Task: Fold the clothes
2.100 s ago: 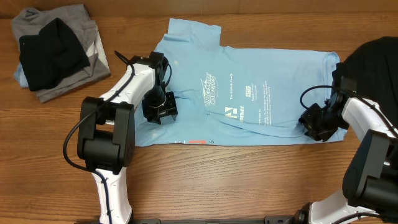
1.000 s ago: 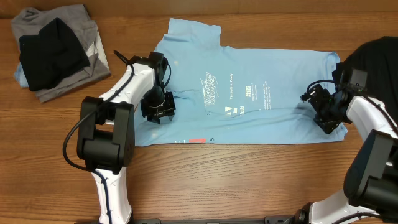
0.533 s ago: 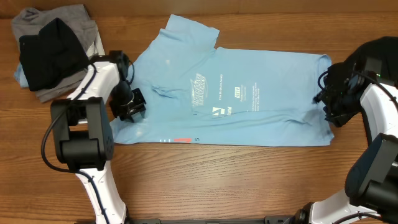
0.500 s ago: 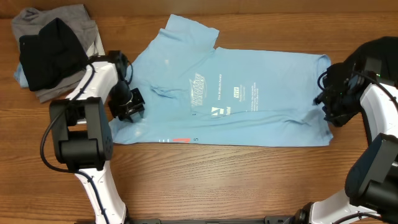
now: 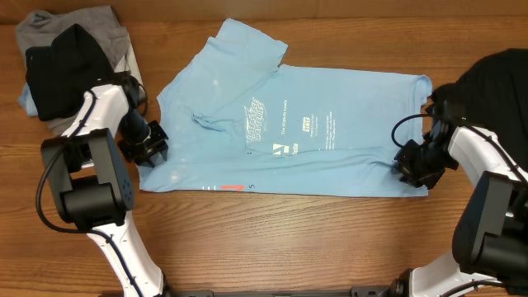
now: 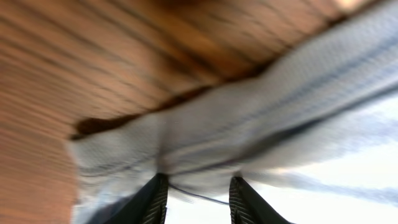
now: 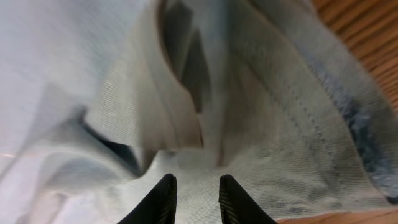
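Light blue T-shirt [image 5: 355,157] lies on wooden table [image 5: 289,239], both jaws part open at its edges.

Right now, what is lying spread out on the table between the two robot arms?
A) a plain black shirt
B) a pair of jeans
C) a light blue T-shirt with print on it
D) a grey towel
C: the light blue T-shirt with small print lies opened out across the wooden table, while the pile of grey and black clothes sits off in a far corner.
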Controlling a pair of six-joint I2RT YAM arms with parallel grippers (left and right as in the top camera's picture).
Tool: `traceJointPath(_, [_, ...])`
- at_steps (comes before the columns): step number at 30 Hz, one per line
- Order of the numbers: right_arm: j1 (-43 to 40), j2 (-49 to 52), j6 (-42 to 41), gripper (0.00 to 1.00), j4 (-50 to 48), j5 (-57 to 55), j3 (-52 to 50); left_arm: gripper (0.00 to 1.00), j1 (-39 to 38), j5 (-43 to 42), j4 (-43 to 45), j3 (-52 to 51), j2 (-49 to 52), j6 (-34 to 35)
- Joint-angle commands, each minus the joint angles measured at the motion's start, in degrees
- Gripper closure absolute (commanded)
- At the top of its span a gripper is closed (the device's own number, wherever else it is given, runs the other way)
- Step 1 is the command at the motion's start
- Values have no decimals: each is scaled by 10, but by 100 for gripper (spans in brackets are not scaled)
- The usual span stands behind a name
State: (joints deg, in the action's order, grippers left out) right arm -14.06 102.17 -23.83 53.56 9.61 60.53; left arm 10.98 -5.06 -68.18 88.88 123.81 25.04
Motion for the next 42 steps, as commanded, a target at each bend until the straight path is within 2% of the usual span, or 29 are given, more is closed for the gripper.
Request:
traceJointPath(1, [2,0,-4,74,-23,-16,-28,64,19,16,-4,6,8,-14])
traceJointPath(7, [-23,0,-49,77,-52,-57,-66,63,23,17,-3,6,8,-19])
traceJointPath(11, [-47,0,-52,85,-45,-58,-66,64,30,33,-2,6,8,-19])
traceJointPath(12, [-57,0,-76,88,-40,-72,-65,64,35,46,-2,6,8,-18])
traceJointPath(15, [-61,0,-77,89,-35,-83,-58,72,44,50,-4,7,7,-17])
traceJointPath(18, [-59,-1,-77,90,-7,-85,-35,73,48,43,-5,7,-7,-17])
traceJointPath(20, [-59,-5,-77,89,15,-85,-14,78,47,40,-4,7,-31,-19])
traceJointPath(22, [-59,-16,-77,85,39,-85,10,83,42,36,-4,7,-71,-19])
traceJointPath(24, [-59,-28,-77,83,56,-84,29,82,36,29,-3,7,-104,-19])
traceJointPath(25, [-59,-42,-77,78,67,-76,43,80,26,14,-3,7,-142,-20])
traceJointPath(26, [-59,-49,-71,72,69,-64,48,78,17,2,-2,7,-163,-28])
traceJointPath(29, [-59,-56,-28,39,64,14,47,67,-20,-18,1,7,-200,-32])
traceJointPath(32, [-58,-50,-27,27,50,21,36,60,-71,-21,5,5,-195,-32])
traceJointPath(37, [-58,-36,-27,25,28,21,21,58,-144,-21,10,4,-131,-25])
traceJointPath(42, [-58,-32,-27,38,-12,36,7,65,-170,-23,18,4,-57,-20])
